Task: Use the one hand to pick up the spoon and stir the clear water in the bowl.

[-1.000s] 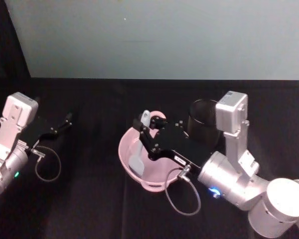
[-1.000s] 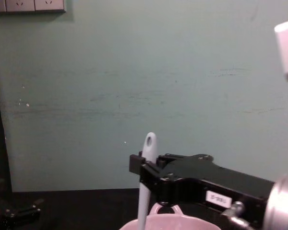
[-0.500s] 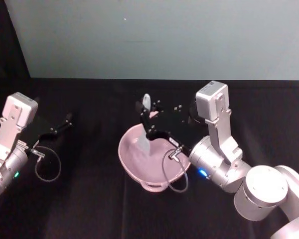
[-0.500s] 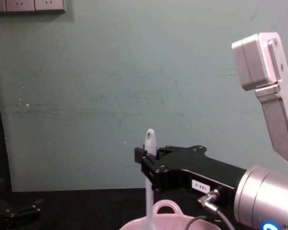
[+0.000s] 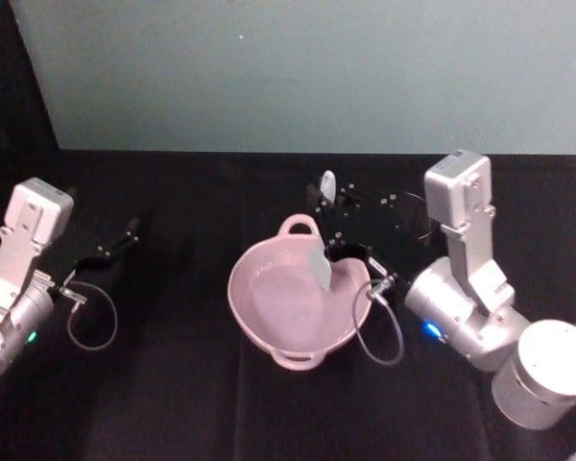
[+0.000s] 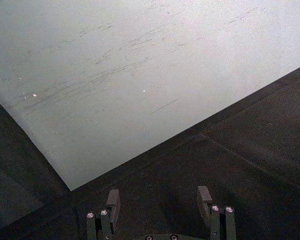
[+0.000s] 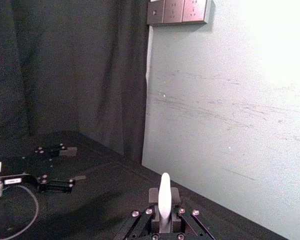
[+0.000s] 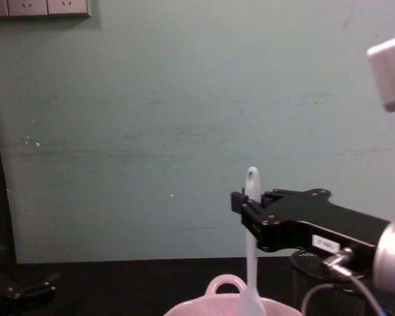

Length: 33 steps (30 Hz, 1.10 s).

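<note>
Right gripper [image 5: 328, 209] jaws clamped high on spoon [image 5: 323, 267] handle, so blade dips upright into pink bowl [image 5: 242, 309] (near right rim) for stirring. Left gripper [image 6: 159, 196] parked aside, jaws apart.

A black cloth covers the table [image 5: 173, 384], which runs back to a pale green, faintly scuffed wall [image 5: 317, 77]. In the chest view a black wire-mesh cup [image 8: 308, 275] stands on the table at about 4 o'clock, upright, its lower part cut off. A row of grey wall sockets [image 8: 39, 6] sits at 11 o'clock. A dark curtain [image 7: 65, 75] hangs beside the wall, at 10 o'clock in the head view.
</note>
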Tool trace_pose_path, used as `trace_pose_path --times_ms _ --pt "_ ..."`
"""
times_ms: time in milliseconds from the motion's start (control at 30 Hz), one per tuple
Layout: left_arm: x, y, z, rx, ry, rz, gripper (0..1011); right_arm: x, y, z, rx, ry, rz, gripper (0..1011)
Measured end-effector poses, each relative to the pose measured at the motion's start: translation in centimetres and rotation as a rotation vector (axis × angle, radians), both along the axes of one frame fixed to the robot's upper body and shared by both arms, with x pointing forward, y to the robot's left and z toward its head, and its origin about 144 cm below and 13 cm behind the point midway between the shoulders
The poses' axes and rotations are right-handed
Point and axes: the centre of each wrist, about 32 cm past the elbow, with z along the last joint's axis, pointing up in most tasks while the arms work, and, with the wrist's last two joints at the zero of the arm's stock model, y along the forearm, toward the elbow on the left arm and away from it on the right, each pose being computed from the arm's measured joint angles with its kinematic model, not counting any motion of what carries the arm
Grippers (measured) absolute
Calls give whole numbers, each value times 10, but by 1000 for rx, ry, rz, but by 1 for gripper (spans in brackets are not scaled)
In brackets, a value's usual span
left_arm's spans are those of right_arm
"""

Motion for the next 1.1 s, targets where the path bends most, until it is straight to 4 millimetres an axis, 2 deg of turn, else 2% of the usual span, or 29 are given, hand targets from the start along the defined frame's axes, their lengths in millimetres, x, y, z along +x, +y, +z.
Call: trace_pose_path --times_ms 233,433,733,1100 --pt "0 0 0 0 0 0 1011 -21 -13 5 12 21 40 120" --pt "0 0 0 0 0 0 1011 -34 -12 6 45 65 90 121" --pt "0 0 0 0 0 0 1011 -34 -2 5 91 91 109 120" --pt "0 0 0 0 0 0 1011 -37 -6 28 123 30 97 121"
